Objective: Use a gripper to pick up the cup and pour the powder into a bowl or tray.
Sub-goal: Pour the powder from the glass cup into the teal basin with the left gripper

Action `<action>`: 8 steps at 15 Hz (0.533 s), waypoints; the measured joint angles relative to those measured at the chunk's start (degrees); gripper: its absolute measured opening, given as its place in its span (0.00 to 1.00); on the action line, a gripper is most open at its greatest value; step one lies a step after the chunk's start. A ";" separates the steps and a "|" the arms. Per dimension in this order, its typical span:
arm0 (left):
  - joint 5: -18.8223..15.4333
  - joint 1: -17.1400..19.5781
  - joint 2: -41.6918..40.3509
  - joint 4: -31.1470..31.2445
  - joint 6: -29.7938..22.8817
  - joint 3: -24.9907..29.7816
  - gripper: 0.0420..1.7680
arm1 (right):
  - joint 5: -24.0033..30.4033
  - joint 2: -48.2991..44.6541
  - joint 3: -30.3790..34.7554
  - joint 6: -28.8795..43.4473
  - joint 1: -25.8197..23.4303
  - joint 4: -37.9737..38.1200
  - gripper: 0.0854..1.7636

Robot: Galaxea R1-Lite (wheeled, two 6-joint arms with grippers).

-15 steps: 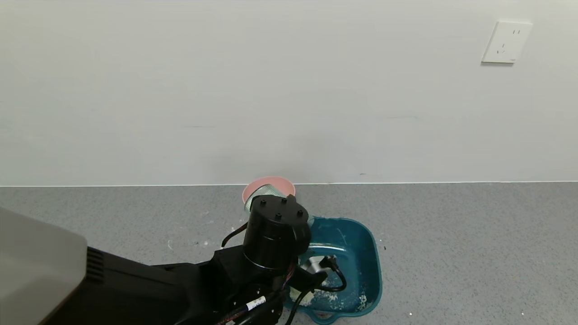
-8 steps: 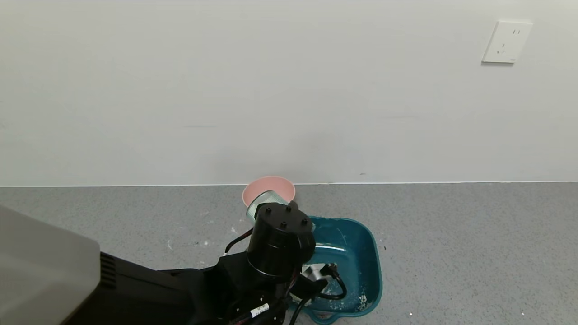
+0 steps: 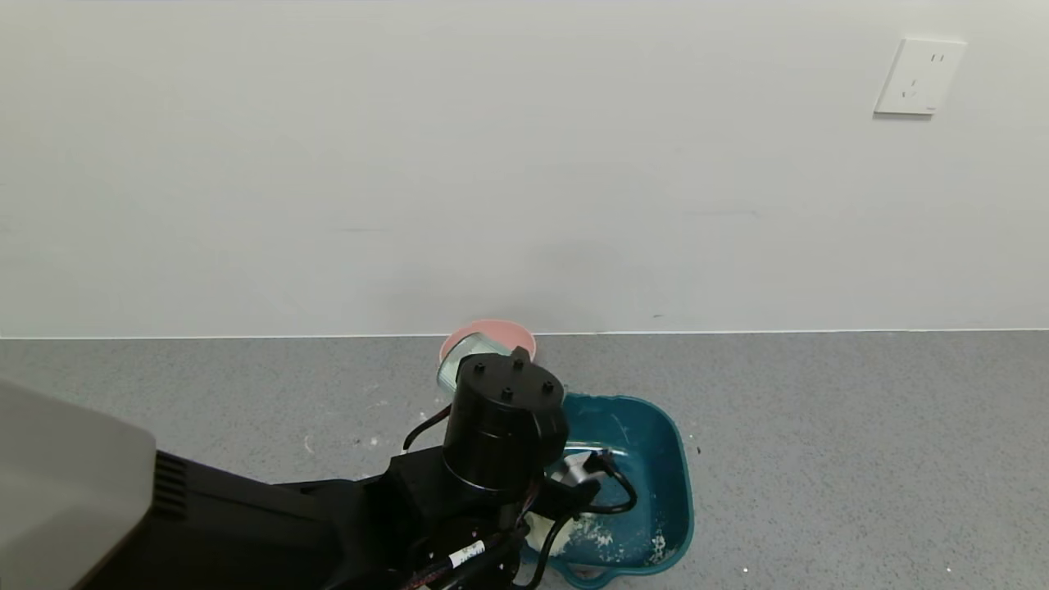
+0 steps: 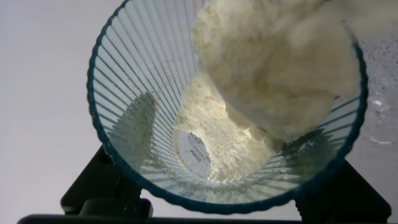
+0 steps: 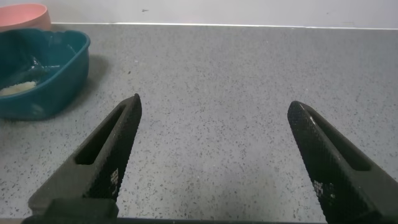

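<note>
On the speckled grey surface (image 3: 819,459), close to the foot of the white wall, we see the large dark teal rounded-square plastic tub (image 3: 656,459), its smooth inner walls dusted with off-white and a loose patch of fine, flour-like powder (image 3: 602,537) lying on its floor. Just behind it stands a small round pink bowl (image 3: 500,330), matte and smooth. Our left arm, a black cylindrical wrist with looping cables and a grey casing, reaches over the near left side of the tub. Its left gripper (image 4: 224,199) is clamped on the small translucent pale green-blue ribbed plastic cup (image 3: 460,362), black fingers (image 4: 102,180) pressed against the outside of the cup on either side. The cup is held in the air above the tub's far left corner, in front of the pink bowl, and is tilted. In the left wrist view we look down its mouth: fine vertical ribs run to a round base bearing a small label, and a soft clumped mass of powder clings to one wall and part of the bottom. Well off to the right, the right gripper (image 5: 217,155) hovers low over bare surface, its two textured black fingers (image 5: 106,155) spread wide apart with nothing between them
</note>
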 joint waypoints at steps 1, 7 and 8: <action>0.66 0.00 -0.34 0.00 -1.49 -0.02 0.73 | -0.02 -0.02 0.00 0.00 -0.01 -0.02 0.97; 1.54 -0.20 -2.55 0.13 -11.41 0.48 0.72 | 0.00 -0.02 0.00 0.00 -0.01 -0.02 0.97; 1.55 -0.20 -2.99 0.13 -12.79 0.67 0.72 | 0.00 -0.02 0.00 0.02 -0.01 0.00 0.97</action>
